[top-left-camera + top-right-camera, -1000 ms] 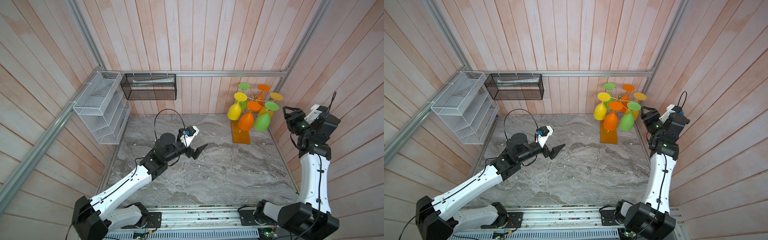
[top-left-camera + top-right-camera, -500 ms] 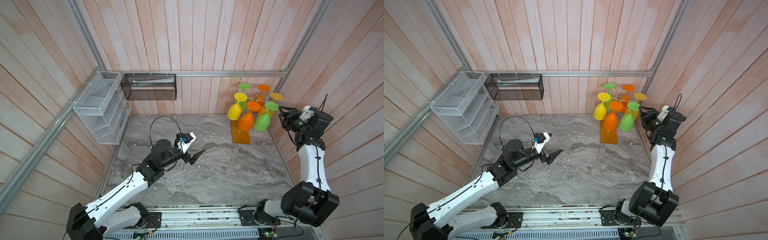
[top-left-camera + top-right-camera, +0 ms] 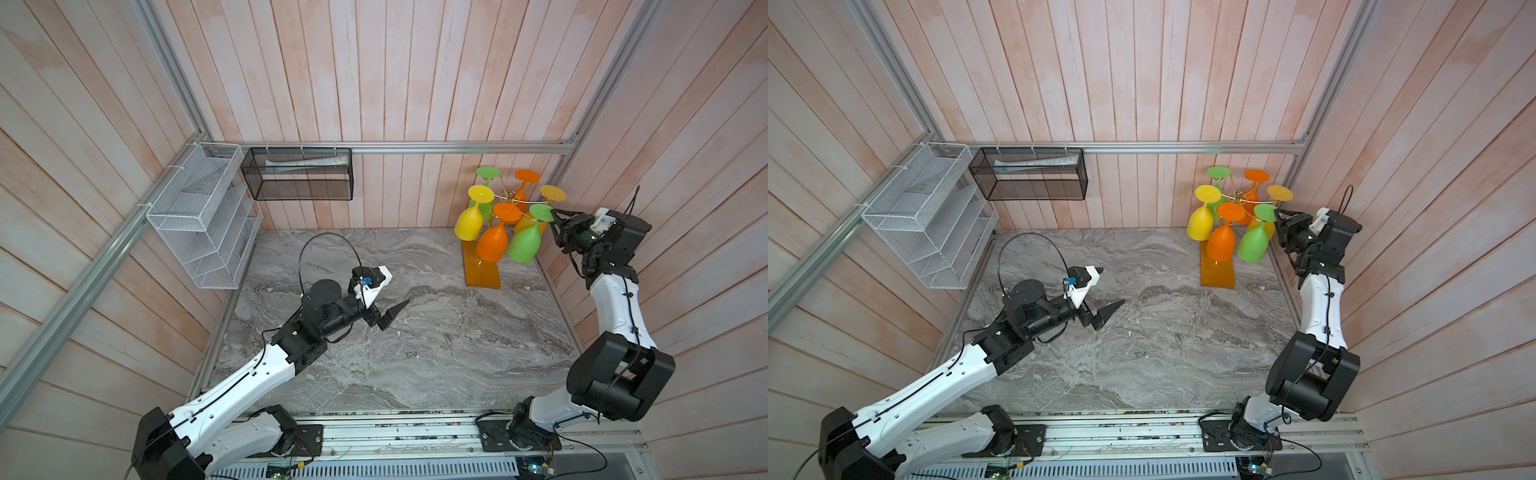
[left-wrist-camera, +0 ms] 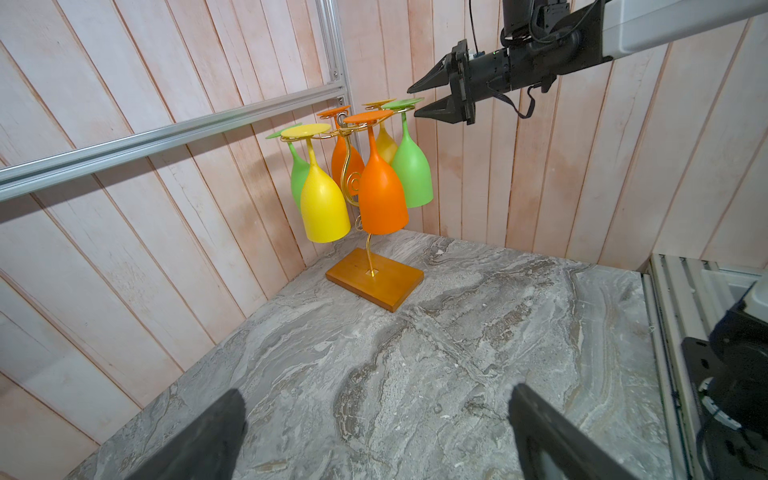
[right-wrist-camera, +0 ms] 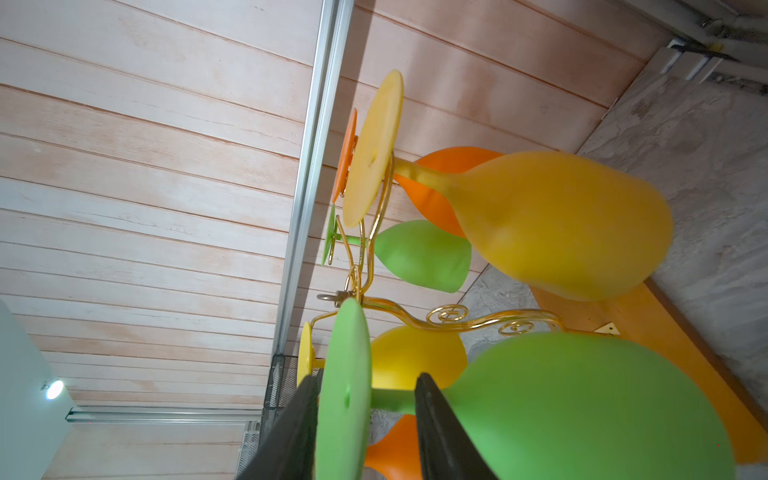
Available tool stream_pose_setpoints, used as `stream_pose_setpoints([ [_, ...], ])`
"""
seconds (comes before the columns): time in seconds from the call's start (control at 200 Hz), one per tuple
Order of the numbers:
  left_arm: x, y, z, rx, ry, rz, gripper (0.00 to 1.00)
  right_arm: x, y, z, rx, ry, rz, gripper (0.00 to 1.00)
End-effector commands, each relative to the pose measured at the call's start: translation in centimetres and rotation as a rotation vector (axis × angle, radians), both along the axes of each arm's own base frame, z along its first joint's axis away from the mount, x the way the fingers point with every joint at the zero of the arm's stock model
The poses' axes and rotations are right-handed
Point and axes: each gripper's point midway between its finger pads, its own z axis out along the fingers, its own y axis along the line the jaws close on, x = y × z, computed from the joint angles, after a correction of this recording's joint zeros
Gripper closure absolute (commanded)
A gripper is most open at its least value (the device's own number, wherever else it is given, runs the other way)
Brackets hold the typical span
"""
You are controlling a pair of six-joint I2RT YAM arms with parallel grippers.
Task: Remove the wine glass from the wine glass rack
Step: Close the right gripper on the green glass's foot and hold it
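You are working over a grey, veined marble tabletop boxed in on three sides by pale pink plank walls, with an aluminium rail running across the back wall. A white wire basket hangs on the left wall, and a black mesh basket hangs from the rail just beside it. The wine glass rack stands in the back right corner with its orange-brown base flat on the marble. Six coloured glasses hang bowl-down from its gold arms. Your right gripper is up at the top of the rack, at the green wine glass nearest the right wall. In the right wrist view its fingers stand apart, one on each side of that glass's round foot, with a gap on the stem side, so nothing is clamped. The glass hangs from its arm. Your left gripper hovers over the middle of the marble, aimed toward the rack, with its fingers spread wide.
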Motion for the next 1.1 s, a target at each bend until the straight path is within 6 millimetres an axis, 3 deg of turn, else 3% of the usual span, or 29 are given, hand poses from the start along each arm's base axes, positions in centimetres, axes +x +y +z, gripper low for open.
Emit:
stream_pose_setpoints([
  [0.0,0.3,0.0,-0.8,0.019,-0.006,0.011,0.0,0.4,0.2,2.8,-0.02,-0.077,0.009,0.72],
  [0.19,0.5,0.1,-1.0,0.025,-0.007,0.022,0.0,0.5,0.2,2.7,-0.021,-0.074,-0.001,0.88],
  [0.5,0.7,0.2,-1.3,0.035,-0.008,0.036,0.0,0.2,0.4,2.9,-0.025,-0.083,-0.01,1.0],
  [1.095,1.0,0.1,-1.8,0.042,0.004,0.04,0.0,-2.3,1.2,4.2,-0.038,-0.111,-0.027,1.0],
])
